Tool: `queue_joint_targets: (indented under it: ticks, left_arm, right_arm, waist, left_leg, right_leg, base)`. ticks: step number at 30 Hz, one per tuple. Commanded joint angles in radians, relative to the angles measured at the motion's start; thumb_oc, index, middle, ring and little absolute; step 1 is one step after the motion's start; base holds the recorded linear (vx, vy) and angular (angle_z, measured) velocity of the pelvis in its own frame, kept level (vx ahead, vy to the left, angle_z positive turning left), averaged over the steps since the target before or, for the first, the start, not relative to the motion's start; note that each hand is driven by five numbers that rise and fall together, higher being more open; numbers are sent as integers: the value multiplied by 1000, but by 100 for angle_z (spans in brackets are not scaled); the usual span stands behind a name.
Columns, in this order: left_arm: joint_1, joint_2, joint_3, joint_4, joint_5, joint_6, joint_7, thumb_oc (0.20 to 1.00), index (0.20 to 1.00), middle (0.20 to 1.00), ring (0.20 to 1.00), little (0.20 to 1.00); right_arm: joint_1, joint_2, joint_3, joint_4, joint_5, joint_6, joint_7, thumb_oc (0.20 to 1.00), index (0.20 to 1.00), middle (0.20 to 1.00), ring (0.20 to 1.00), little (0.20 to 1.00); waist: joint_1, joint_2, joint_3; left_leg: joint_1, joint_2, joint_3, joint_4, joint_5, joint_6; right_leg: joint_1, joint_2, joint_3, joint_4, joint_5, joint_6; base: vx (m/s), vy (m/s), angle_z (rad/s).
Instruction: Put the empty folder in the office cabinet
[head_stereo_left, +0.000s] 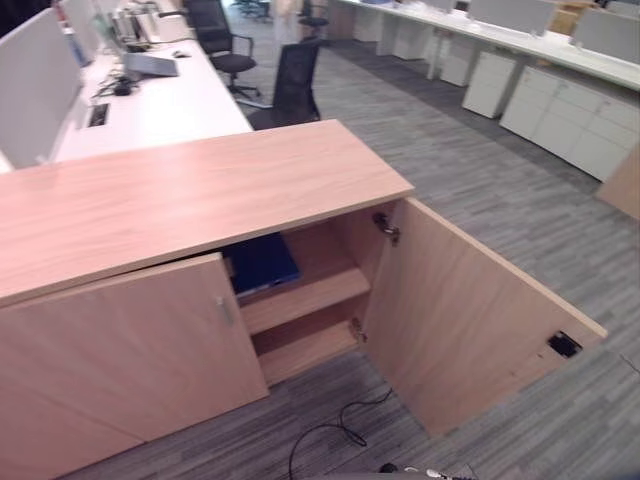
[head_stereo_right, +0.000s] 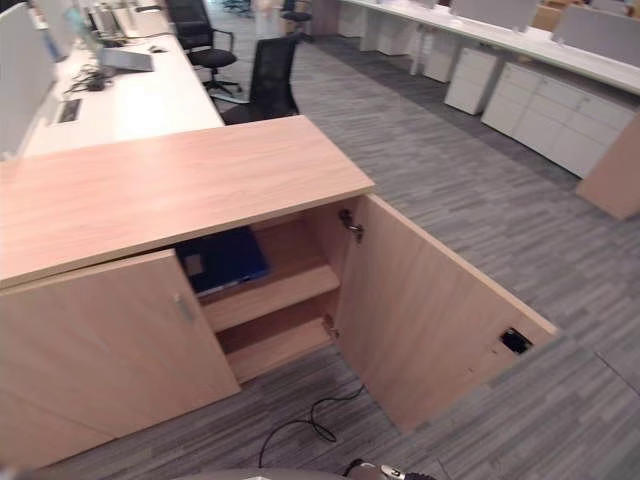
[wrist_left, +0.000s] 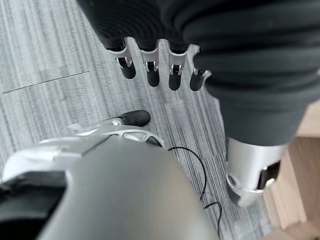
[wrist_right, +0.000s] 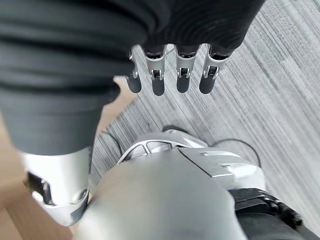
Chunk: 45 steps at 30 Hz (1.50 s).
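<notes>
A: How far along was the task judged to be?

B: The placing was judged done. The blue folder (head_stereo_left: 262, 262) was seen lying flat on the upper shelf (head_stereo_left: 305, 298) inside the office cabinet (head_stereo_left: 190, 190), behind the right door (head_stereo_left: 460, 315), which was swung wide open. The left door (head_stereo_left: 130, 350) was shut.

A: And the hands?

B: Nothing was held. The left hand (wrist_left: 150, 67) was seen hanging over the carpet floor (head_stereo_left: 470, 180), fingers straight and relaxed; the right hand (wrist_right: 172, 70) was the same, loosely extended and empty.

A: What was left?

B: Only closing the right door, if that was wanted at all.

A: Was any writing made out?

B: None could be read; a pale patch on the folder's cover was too small to tell.
</notes>
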<state>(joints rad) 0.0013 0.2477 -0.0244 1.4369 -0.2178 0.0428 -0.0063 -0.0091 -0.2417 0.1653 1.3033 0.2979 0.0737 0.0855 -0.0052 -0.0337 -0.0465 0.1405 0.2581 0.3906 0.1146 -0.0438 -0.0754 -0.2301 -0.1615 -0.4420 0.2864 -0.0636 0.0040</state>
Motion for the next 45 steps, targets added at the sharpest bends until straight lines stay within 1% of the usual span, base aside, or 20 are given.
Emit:
queue_joint_targets:
  ticks: [1, 2, 4, 5, 6, 7, 9, 11, 12, 13, 16, 18, 19, 21, 27, 30, 35, 39, 42, 45]
  left_arm:
    - [-69, 24, 37, 45, -54, -16, 33, 1000, 1000, 1000, 1000, 1000]
    - [-71, 17, 29, 43, -67, -18, 31, 1000, 1000, 1000, 1000, 1000]
    - [-68, 5, 9, 33, -83, -21, 22, 1000, 1000, 1000, 1000, 1000]
    - [-66, 3, 3, 30, -89, -22, 18, 1000, 1000, 1000, 1000, 1000]
    - [-63, 2, -3, 22, -98, -24, 15, 1000, 1000, 1000, 1000, 1000]
    - [-60, 3, -1, 22, -100, -25, 12, 1000, 1000, 1000, 1000, 1000]
    - [-53, 9, 2, 25, -79, -24, 13, 1000, 1000, 1000, 1000, 1000]
    - [-38, 15, 2, 15, -57, -24, 4, 1000, 1000, 1000, 1000, 1000]
    - [-38, 15, 2, 15, -57, -24, 4, 1000, 1000, 1000, 1000, 1000]
    - [-27, 15, 3, 7, -47, -28, 2, 1000, 1000, 1000, 1000, 1000]
    - [-10, 12, 2, -4, -32, -30, 1, 1000, 1000, 1000, 1000, 1000]
    - [1, 12, 4, -12, -24, -31, 0, 1000, 1000, 1000, 1000, 1000]
    - [2, 11, 4, -12, -24, -31, 0, 1000, 1000, 1000, 1000, 1000]
    - [17, 12, 12, -11, -13, -30, 1, 1000, 1000, 1000, 1000, 1000]
    - [28, 23, 20, 3, 22, -25, 12, 1000, 1000, 1000, 1000, 1000]
    - [29, 25, 22, 11, 31, -22, 17, 1000, 1000, 1000, 1000, 1000]
    - [33, 20, 18, 14, 38, -21, 15, 1000, 1000, 1000, 1000, 1000]
    - [41, 10, 11, 9, 34, -20, 9, 1000, 1000, 1000, 1000, 1000]
    - [45, 5, 7, 5, 32, -19, 5, 1000, 1000, 1000, 1000, 1000]
    - [44, 0, 2, -1, 22, -18, -5, 1000, 1000, 1000, 1000, 1000]
  right_arm:
    - [-47, 34, 47, 3, 44, -30, -24, 1000, 1000, 1000, 1000, 1000]
    - [-49, 26, 39, 3, 48, -32, -31, 1000, 1000, 1000, 1000, 1000]
    - [-54, 9, 20, 16, 47, -38, -44, 1000, 1000, 1000, 1000, 1000]
    - [-58, -2, 7, 26, 43, -38, -52, 1000, 1000, 1000, 1000, 1000]
    - [-64, -17, -9, 34, 42, -40, -61, 1000, 1000, 1000, 1000, 1000]
    - [-74, -33, -22, 43, 39, -40, -65, 1000, 1000, 1000, 1000, 1000]
    - [-79, -60, -51, 51, 38, -44, -81, 1000, 1000, 1000, 1000, 1000]
    - [-97, -119, -96, 28, 45, -55, -97, 1000, 1000, 1000, 1000, 1000]
    - [-96, -119, -97, 28, 44, -54, -97, 1000, 1000, 1000, 1000, 1000]
    - [-117, -161, -113, -7, 32, -68, -113, 1000, 1000, 1000, 1000, 1000]
    - [-160, -225, -126, -94, 7, -84, -137, 1000, 1000, 1000, 1000, 1000]
    - [-174, -264, -121, -178, -25, -93, -149, 1000, 1000, 1000, 1000, 1000]
    - [-173, -264, -122, -179, -25, -92, -149, 1000, 1000, 1000, 1000, 1000]
    - [-204, -313, -99, -335, -84, -104, -170, 1000, 1000, 1000, 1000, 1000]
    - [-277, -382, -32, -499, -174, -121, -172, 1000, 1000, 1000, 1000, 1000]
    - [-313, -388, 9, -585, -192, -131, -163, 1000, 1000, 1000, 1000, 1000]
    - [-340, -370, 48, -653, -174, -151, -148, 1000, 1000, 1000, 1000, 1000]
    - [-352, -328, 116, -761, -130, -172, -100, 1000, 1000, 1000, 1000, 1000]
    - [-359, -293, 194, -813, -115, -175, -52, 1000, 1000, 1000, 1000, 1000]
    - [-361, -253, 306, -847, -118, -159, 16, 1000, 1000, 1000, 1000, 1000]
  waist:
    - [-7, -60, 39]
    - [-1, -67, 44]
    - [11, -76, 52]
    - [13, -80, 55]
    - [18, -72, 62]
    - [17, -62, 62]
    - [9, -47, 46]
    - [-9, -34, 16]
    - [-8, -34, 16]
    - [-13, -26, 9]
    - [-21, -14, -8]
    - [-24, -8, -14]
    - [-24, -8, -14]
    - [-25, -3, -18]
    - [-14, -4, -25]
    - [-9, -6, -29]
    - [-1, -8, -32]
    - [6, -10, -34]
    - [12, -10, -34]
    - [17, -14, -33]
  left_leg:
    - [-157, -2, -110, 171, 32, -37]
    - [-194, -40, -153, 185, 13, -27]
    - [-244, -131, -237, 155, -60, -3]
    - [-267, -173, -266, 118, -35, 7]
    - [-286, -198, -302, 98, -25, 7]
    - [-269, -209, -314, 62, -23, 7]
    - [-223, -203, -308, -7, -10, 10]
    - [-186, -199, -283, -69, 9, 11]
    - [-184, -199, -282, -72, 10, 10]
    - [-162, -203, -279, -108, 15, 12]
    - [-135, -216, -270, -162, 29, 18]
    - [-122, -220, -265, -178, 30, 21]
    - [-121, -220, -264, -179, 30, 21]
    - [-109, -225, -260, -192, 29, 25]
    - [-101, -232, -261, -195, 23, 31]
    - [-100, -233, -261, -196, 23, 32]
    - [-101, -234, -262, -197, 24, 33]
    - [-99, -234, -261, -198, 26, 34]
    - [-102, -233, -263, -197, 28, 33]
    - [-104, -234, -261, -195, 30, 33]
  right_leg:
    - [213, 54, 30, -340, 53, 64]
    - [217, 59, 41, -349, 51, 61]
    - [228, 67, 77, -358, 48, 64]
    - [218, 65, 89, -359, 59, 62]
    - [221, 76, 104, -358, 60, 62]
    - [222, 88, 122, -359, 61, 63]
    - [232, 106, 136, -370, 63, 67]
    - [226, 104, 145, -374, 63, 70]
    - [226, 104, 146, -374, 63, 70]
    - [225, 106, 155, -374, 62, 74]
    - [222, 104, 161, -374, 62, 82]
    - [225, 103, 163, -374, 61, 85]
    - [226, 103, 164, -374, 61, 85]
    - [226, 101, 168, -374, 62, 90]
    - [231, 94, 167, -374, 63, 92]
    - [231, 91, 169, -374, 64, 92]
    - [232, 89, 168, -374, 65, 92]
    - [231, 86, 165, -374, 68, 92]
    - [230, 86, 166, -374, 70, 91]
    - [226, 86, 169, -374, 74, 90]
  base:
    - [66, -170, -97]
    - [56, -124, -72]
    - [44, -58, -51]
    - [1, -5, -57]
    - [-21, 13, -53]
    - [43, 6, -49]
    - [78, 33, -71]
    - [105, 78, -52]
    - [88, 88, -7]
    - [38, 73, 1]
    - [47, 79, -16]
    - [32, 48, -17]
    - [13, 37, -5]
    - [12, 48, -1]
    - [4, 36, -1]
    - [0, 0, 0]
    - [0, 0, 0]
    - [0, 0, 0]
    - [-6, 3, -2]
    - [-23, 6, -6]
